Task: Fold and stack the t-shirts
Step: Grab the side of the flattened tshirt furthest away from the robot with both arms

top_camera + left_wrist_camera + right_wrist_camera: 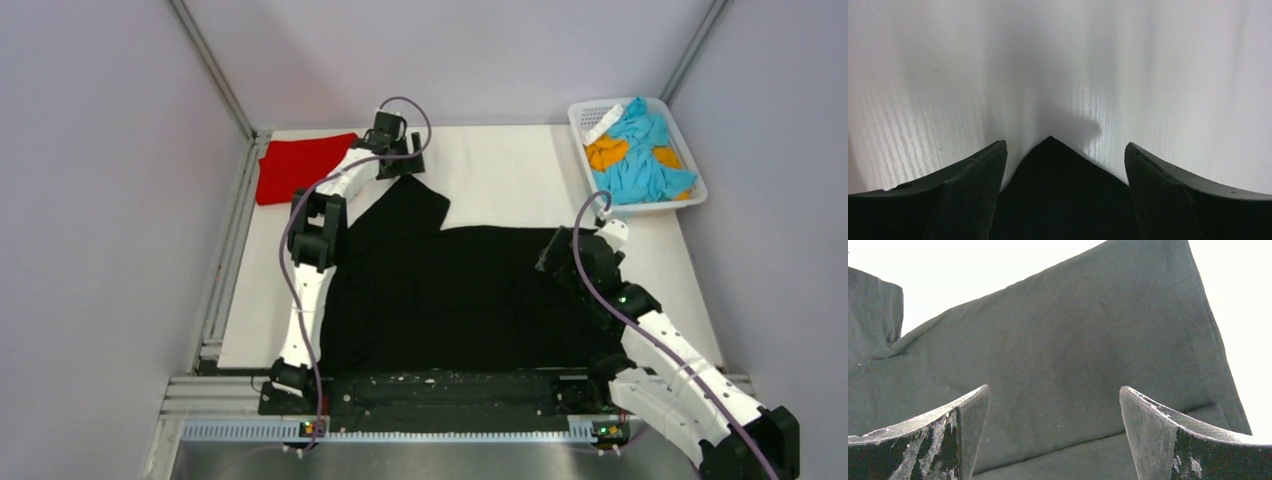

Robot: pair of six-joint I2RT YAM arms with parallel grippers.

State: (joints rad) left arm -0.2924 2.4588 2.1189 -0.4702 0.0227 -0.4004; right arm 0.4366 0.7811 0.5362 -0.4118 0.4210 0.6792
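Note:
The large black t-shirt (450,290) lies spread over the middle of the white table, with one sleeve pointing to the back left. My left gripper (402,160) hovers at that sleeve's tip. In the left wrist view it (1065,145) stands open, and the pointed black corner (1058,190) lies between the fingers without being pinched. My right gripper (560,255) is over the shirt's right edge. Seen from the right wrist, it (1054,387) is open above a folded layer of black cloth (1063,330). The red t-shirt (300,165) lies folded at the back left.
A white lattice basket (655,207) at the back right holds blue and orange cloth. Grey walls close in both sides and the back. A metal rail (225,270) runs along the table's left edge. Bare white table (500,170) shows behind the black shirt.

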